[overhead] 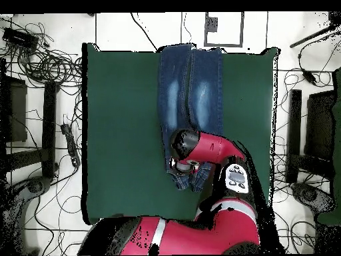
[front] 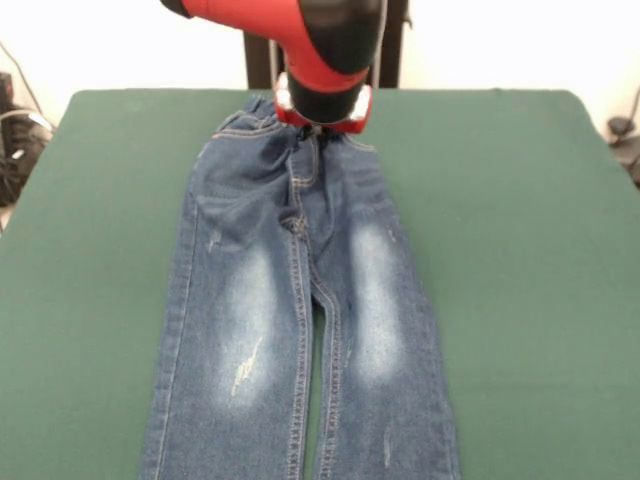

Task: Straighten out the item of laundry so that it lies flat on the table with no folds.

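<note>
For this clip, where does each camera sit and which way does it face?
Front view: across the table from the robot, facing it; jeans run toward the camera; the red and black arm drops in from the top.
Overhead view: above, looking straight down, robot base at the bottom; the arm covers the waistband.
Both show the same jeans on the green table, turned half round between views.

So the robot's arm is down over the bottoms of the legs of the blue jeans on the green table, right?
Not quite. The arm is over the waistband end of the jeans, not the leg bottoms. The front view shows it at the waist, with both legs running away from it, laid side by side on the green table. The overhead view agrees.
</note>
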Motion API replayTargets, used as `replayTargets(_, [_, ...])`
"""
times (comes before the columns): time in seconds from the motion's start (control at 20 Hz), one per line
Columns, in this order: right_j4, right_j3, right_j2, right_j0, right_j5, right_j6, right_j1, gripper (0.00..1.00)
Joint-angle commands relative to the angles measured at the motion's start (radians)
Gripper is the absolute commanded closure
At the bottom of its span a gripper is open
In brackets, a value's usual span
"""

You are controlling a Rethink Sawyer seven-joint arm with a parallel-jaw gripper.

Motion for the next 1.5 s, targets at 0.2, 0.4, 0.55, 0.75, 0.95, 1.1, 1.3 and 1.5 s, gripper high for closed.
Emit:
replayTargets(0.2, [0.058,0.143,0.111,-0.051,-0.278,0.165,-0.084,1.00])
replayTargets(0.4, [0.091,0.164,0.109,-0.041,-0.277,0.216,-0.094,1.00])
replayTargets(0.55, [0.089,0.172,0.100,-0.031,-0.278,0.219,-0.103,1.00])
replayTargets(0.75, [0.092,0.163,0.096,-0.028,-0.270,0.212,-0.098,1.00])
replayTargets(0.95, [0.094,0.157,0.095,-0.035,-0.269,0.207,-0.092,1.00])
replayTargets(1.1, [0.098,0.157,0.095,-0.036,-0.263,0.209,-0.095,1.00])
replayTargets(1.3, [0.118,0.173,0.108,-0.049,-0.271,0.209,-0.096,1.00])
replayTargets(1.5, [0.119,0.175,0.110,-0.051,-0.276,0.200,-0.096,1.00])
